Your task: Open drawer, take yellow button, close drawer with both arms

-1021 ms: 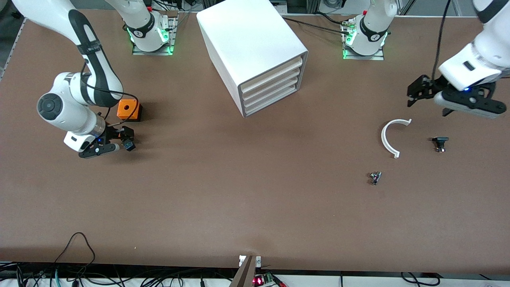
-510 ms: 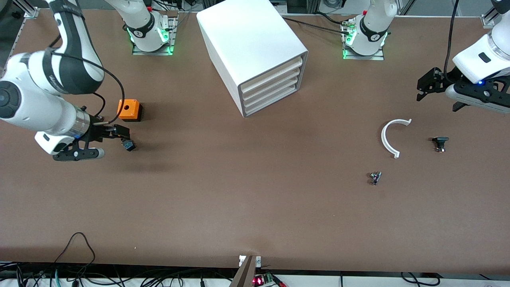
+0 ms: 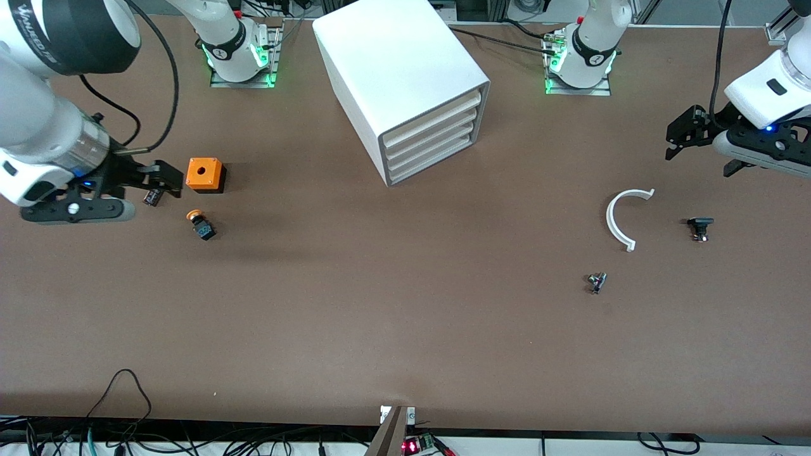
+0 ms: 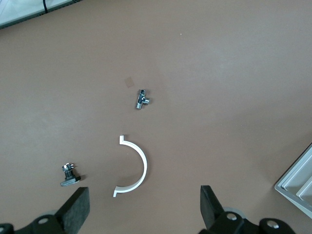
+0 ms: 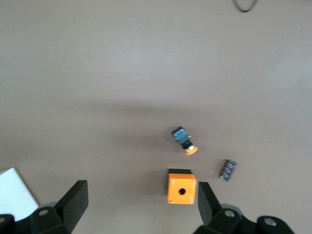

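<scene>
The button (image 3: pixel 201 225), with an orange-red cap on a dark body, lies on its side on the table, nearer to the front camera than the orange cube (image 3: pixel 206 175). It also shows in the right wrist view (image 5: pixel 184 140). My right gripper (image 3: pixel 151 182) hangs open and empty over the table beside the cube, apart from the button. My left gripper (image 3: pixel 676 136) is open and empty, up over the left arm's end of the table. The white cabinet (image 3: pixel 405 69) stands at the table's middle back. Its top drawer (image 3: pixel 437 116) is shut, like the three below.
A small dark cylinder (image 3: pixel 152 197) lies under my right gripper. A white arc piece (image 3: pixel 618 218), a black part (image 3: pixel 699 227) and a metal fitting (image 3: pixel 596 282) lie toward the left arm's end. The arc (image 4: pixel 135 168) and the fitting (image 4: pixel 142 99) show in the left wrist view.
My right gripper has let go of the button, risen and drawn back toward its end of the table. The button now lies uncovered. My left gripper has drawn back slightly.
</scene>
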